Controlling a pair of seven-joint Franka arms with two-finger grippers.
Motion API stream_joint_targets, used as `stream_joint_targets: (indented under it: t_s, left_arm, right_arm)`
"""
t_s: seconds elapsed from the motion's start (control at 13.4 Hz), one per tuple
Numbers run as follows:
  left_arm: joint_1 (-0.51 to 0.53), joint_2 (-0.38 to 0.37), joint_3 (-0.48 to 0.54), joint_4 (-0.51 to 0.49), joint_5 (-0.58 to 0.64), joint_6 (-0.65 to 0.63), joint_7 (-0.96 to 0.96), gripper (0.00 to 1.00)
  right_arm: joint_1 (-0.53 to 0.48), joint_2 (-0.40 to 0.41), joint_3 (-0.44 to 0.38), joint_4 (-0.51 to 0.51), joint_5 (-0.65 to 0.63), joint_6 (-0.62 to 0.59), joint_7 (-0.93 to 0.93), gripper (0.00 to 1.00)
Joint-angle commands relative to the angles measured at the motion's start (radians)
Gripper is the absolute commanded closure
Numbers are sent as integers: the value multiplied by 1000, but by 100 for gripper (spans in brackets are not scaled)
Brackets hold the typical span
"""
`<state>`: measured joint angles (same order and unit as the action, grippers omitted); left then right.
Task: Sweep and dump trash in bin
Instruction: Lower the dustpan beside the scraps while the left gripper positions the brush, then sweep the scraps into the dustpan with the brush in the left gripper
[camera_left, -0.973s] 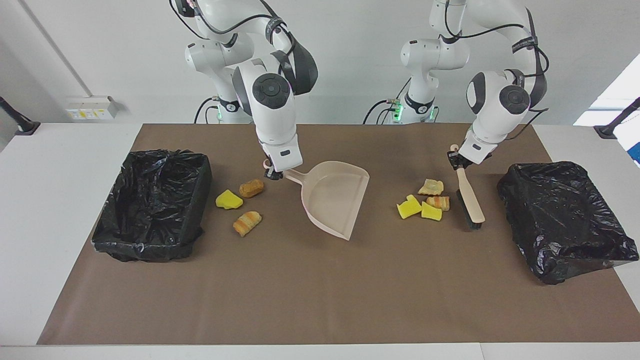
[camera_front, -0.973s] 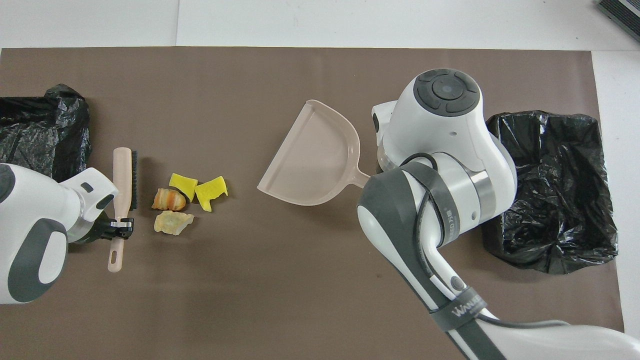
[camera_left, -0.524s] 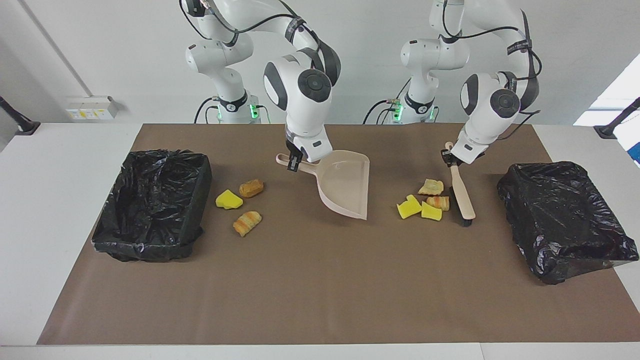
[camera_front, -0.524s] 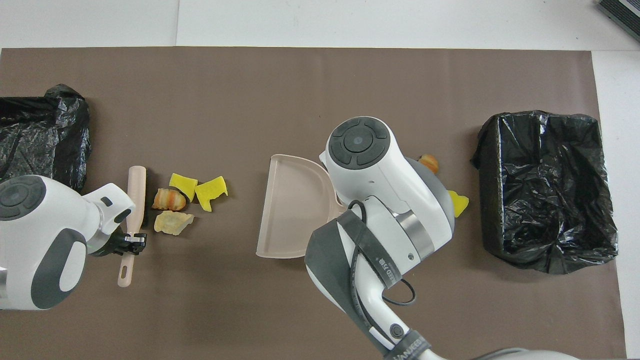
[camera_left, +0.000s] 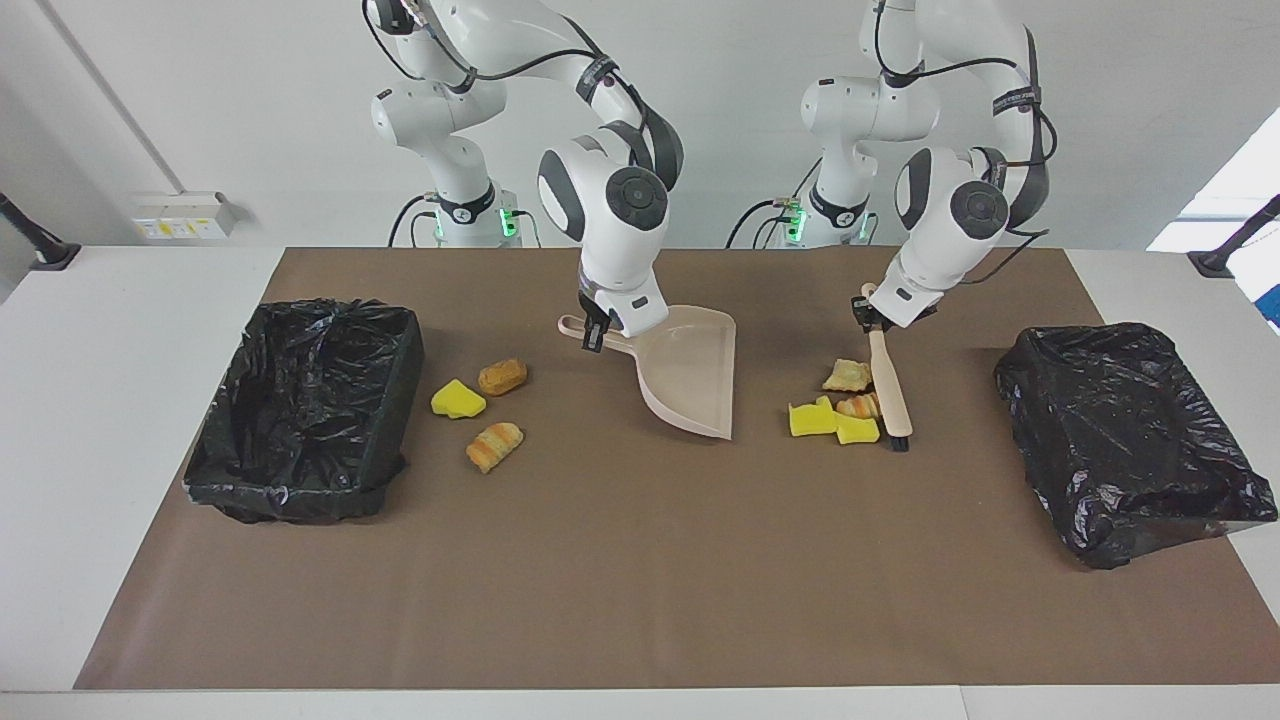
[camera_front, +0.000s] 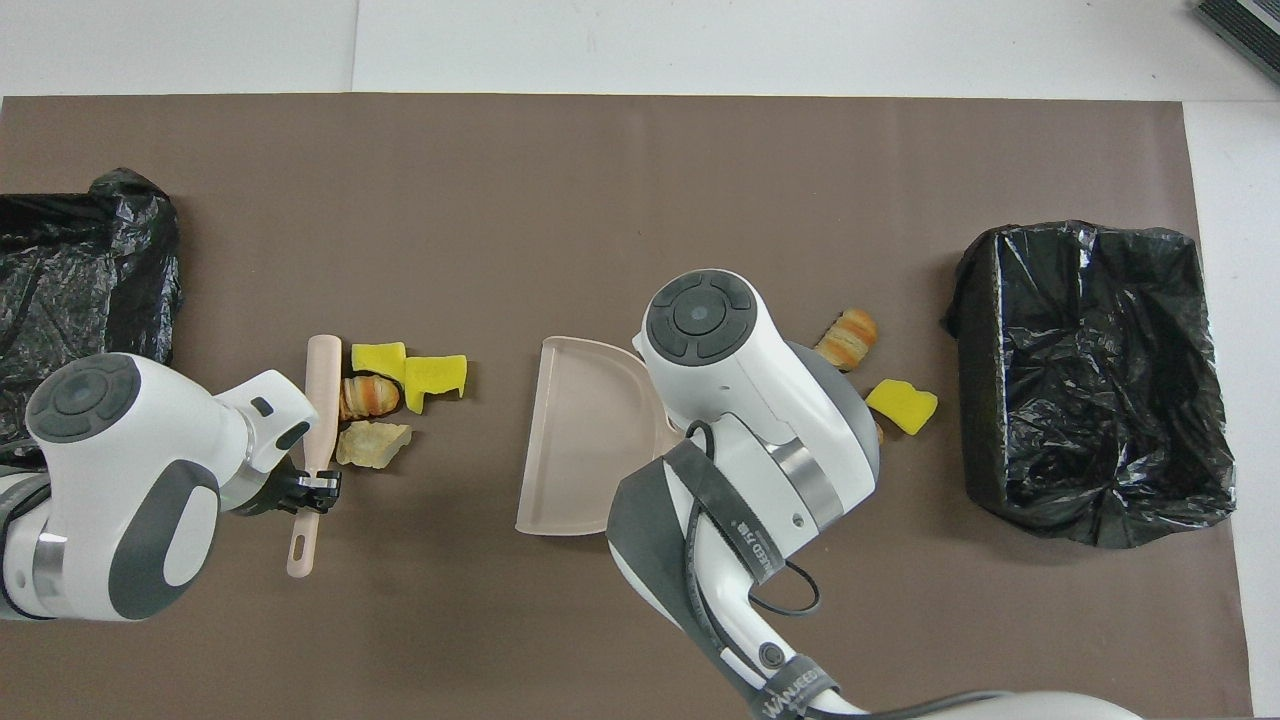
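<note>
My left gripper (camera_left: 868, 312) (camera_front: 315, 490) is shut on the handle of a beige brush (camera_left: 890, 390) (camera_front: 319, 400). The brush bristles rest against a cluster of several trash pieces (camera_left: 836, 415) (camera_front: 400, 385), yellow chunks and striped lumps. My right gripper (camera_left: 596, 332) is shut on the handle of the beige dustpan (camera_left: 690, 372) (camera_front: 580, 440); the arm hides it in the overhead view. The pan's open edge faces that cluster, a short gap away. Three more trash pieces (camera_left: 482, 400) (camera_front: 902, 406) lie beside the black-lined bin (camera_left: 310, 400) (camera_front: 1090, 380) at the right arm's end.
A second black-bagged bin (camera_left: 1125, 430) (camera_front: 80, 270) sits at the left arm's end of the brown mat (camera_left: 640, 580). White table surface surrounds the mat.
The left gripper has dragged the brush toward the dustpan, bunching the cluster closer to it. The right gripper has turned the dustpan so its open edge faces the cluster.
</note>
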<state>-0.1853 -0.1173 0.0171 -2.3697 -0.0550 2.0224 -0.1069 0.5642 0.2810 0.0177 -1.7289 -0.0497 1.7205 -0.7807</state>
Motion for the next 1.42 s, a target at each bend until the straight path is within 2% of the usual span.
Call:
stream_joint_targets:
  t_s: [0.0,0.52,0.9,1.35]
  left_arm:
    - [-42,11,7,-13,-31,41,3,100]
    - [-81,11,7,-11,-31,44,6,100]
    - [-225,1,6,-13,-39,29,-2,100]
    - [-399,-5,3,7,-195,10,-61,100]
  right_arm:
    - [6,-19,2,-34,22,31,9,100]
    - [2,-37,2,-107,27,80,47,100]
    - [5,-46,2,-142,27,134,81,100]
    - [6,-46,2,-143,27,134,84,100]
